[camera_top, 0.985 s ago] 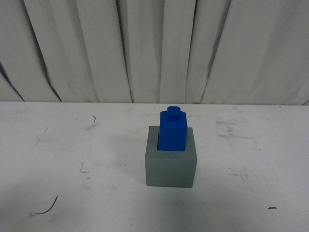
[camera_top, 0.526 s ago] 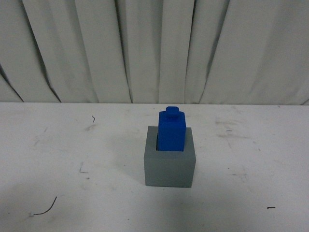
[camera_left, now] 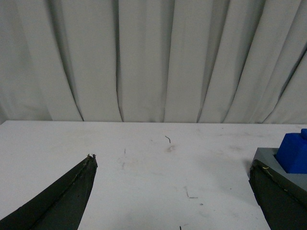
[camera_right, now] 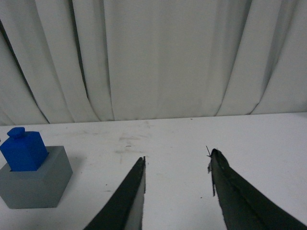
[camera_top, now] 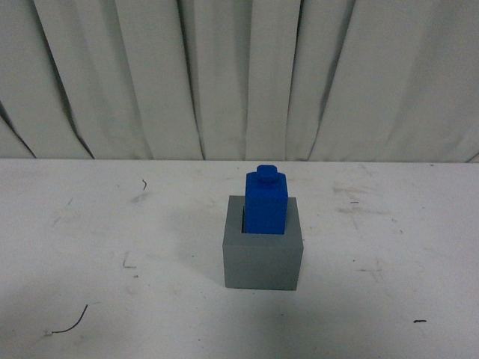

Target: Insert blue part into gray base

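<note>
Looking at my feeds, I'm seeing the blue part (camera_top: 267, 202) sitting upright in the square recess of the gray base (camera_top: 262, 258), near the middle of the white counter (camera_top: 112, 224). It's standing well proud of the top face, knob up, and there's a dark gap showing on one side of it in the recess, so I can't tell if it's bottomed out. I'm judging the insertion as basically done; if anything is left, it's a check or a press to seat it.

Neither arm is showing in the front view. The left end effector (camera_left: 172, 191) is hanging wide open and gripping nothing, with the base just beside 1 of its fingers (camera_left: 278, 199). The right end effector (camera_right: 175, 191) is spread less wide, also carrying nothing, sitting well apart from the base.

I'm not finding any brand, label or readable writing, just scuffs on the counter and a pleated white curtain (camera_top: 239, 75) behind.
</note>
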Tool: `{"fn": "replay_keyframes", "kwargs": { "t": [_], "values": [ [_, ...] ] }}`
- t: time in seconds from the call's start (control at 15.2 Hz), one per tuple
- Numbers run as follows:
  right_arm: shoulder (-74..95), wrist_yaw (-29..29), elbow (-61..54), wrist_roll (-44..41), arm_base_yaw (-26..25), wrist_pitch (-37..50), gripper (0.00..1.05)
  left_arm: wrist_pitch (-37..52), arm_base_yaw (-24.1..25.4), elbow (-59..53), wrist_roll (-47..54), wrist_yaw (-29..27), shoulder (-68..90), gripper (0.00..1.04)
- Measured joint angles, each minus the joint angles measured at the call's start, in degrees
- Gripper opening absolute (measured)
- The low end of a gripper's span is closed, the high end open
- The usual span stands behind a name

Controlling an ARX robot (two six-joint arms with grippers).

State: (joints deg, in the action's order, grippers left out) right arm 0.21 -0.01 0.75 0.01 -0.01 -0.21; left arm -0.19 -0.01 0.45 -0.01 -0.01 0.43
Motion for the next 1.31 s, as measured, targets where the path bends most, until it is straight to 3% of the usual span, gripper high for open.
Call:
{"fn": "replay_keyframes", "kwargs": {
  "t": [0.33,1.31],
  "values": [
    [0.00,0.00,0.00,0.00,0.00,-0.02,0.98,0.00,0.00,0.00,0.00,0.00,0.00,0.98],
    [0.00,0.00,0.00,0.00,0.00,0.00,0.98,0.00,0.00,0.00,0.00,0.02,0.00,0.98]
  ]
}}
